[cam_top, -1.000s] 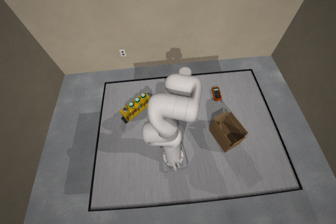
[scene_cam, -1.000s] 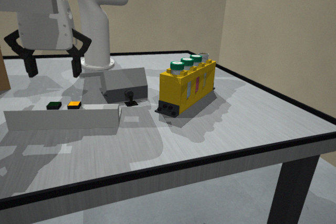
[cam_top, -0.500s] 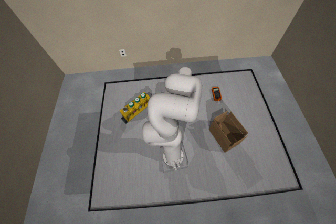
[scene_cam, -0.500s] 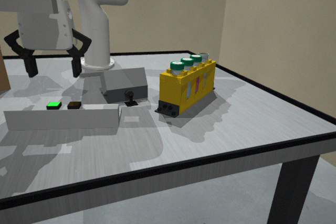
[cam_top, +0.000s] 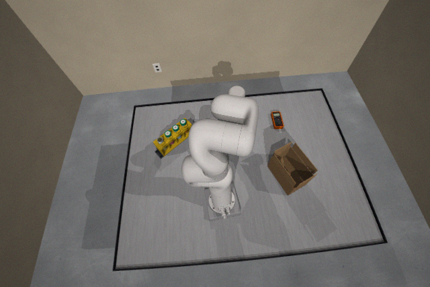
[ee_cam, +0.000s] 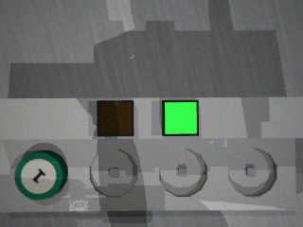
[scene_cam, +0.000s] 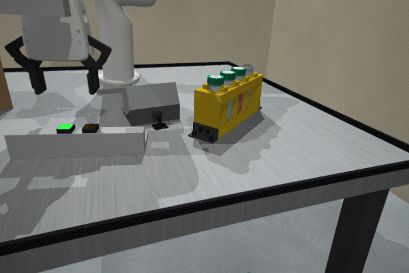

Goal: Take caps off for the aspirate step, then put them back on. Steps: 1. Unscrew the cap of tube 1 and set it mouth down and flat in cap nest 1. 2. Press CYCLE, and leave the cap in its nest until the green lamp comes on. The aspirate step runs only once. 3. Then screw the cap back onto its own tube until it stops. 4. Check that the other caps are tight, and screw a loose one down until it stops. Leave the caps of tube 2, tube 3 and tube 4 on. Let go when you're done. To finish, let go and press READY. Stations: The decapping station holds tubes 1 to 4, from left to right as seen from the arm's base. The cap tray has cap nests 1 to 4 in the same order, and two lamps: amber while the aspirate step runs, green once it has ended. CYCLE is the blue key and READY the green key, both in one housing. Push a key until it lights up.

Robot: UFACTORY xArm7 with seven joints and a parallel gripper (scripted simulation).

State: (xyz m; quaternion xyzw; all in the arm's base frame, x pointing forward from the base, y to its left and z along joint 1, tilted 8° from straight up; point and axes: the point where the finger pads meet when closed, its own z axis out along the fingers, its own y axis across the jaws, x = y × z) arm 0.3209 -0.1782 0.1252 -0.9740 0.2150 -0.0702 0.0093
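Observation:
In the wrist view the green cap marked 1 (ee_cam: 41, 175) lies flat in the leftmost nest of the grey cap tray (ee_cam: 151, 156). The three other nests (ee_cam: 183, 172) are empty. The green lamp (ee_cam: 180, 117) is lit and the amber lamp (ee_cam: 115, 117) is dark. In the exterior view both lamps show on the tray, green (scene_cam: 65, 128) and amber (scene_cam: 90, 127). My gripper (scene_cam: 62, 89) hangs open and empty above the tray. The yellow decapping station (scene_cam: 227, 105) holds three green-capped tubes (scene_cam: 227, 75) and one uncapped tube (scene_cam: 247, 66) at its far end.
A grey key housing (scene_cam: 152, 101) with a black knob sits between the tray and the station; its keys are hidden. An open cardboard box (cam_top: 291, 167) and an orange multimeter (cam_top: 277, 119) lie on the table's other side. The arm's base (cam_top: 222, 203) stands mid-table.

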